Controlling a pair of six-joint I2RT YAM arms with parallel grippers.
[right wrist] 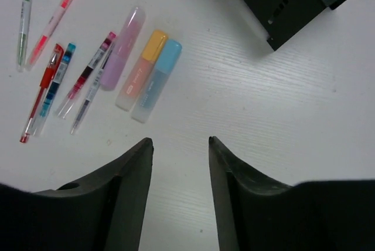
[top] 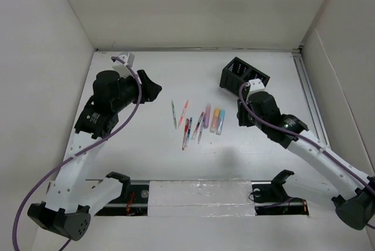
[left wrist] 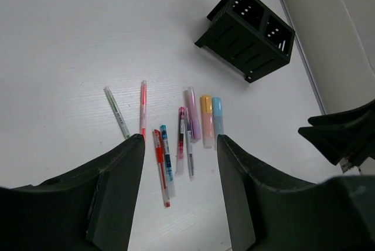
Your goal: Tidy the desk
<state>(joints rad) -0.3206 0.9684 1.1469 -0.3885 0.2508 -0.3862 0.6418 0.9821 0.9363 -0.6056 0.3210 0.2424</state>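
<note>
- The white matte table [top: 146, 157] is filling the middle of the top view, and plain white walls [top: 193, 4] are closing it in on the left, the back and the right.
- A black-and-white rail strip [top: 199, 195] is running along its near edge.
- Pens and highlighters [top: 196, 123] are lying flat at the centre; a black pen holder [top: 243, 75] is sitting toward the back right, apart from them.
- The left gripper [left wrist: 180, 139] is hanging above the table, jaws apart, holding nothing.
- The right gripper [right wrist: 180, 141] is hanging beside the holder, jaws apart too, also holding nothing.
</note>
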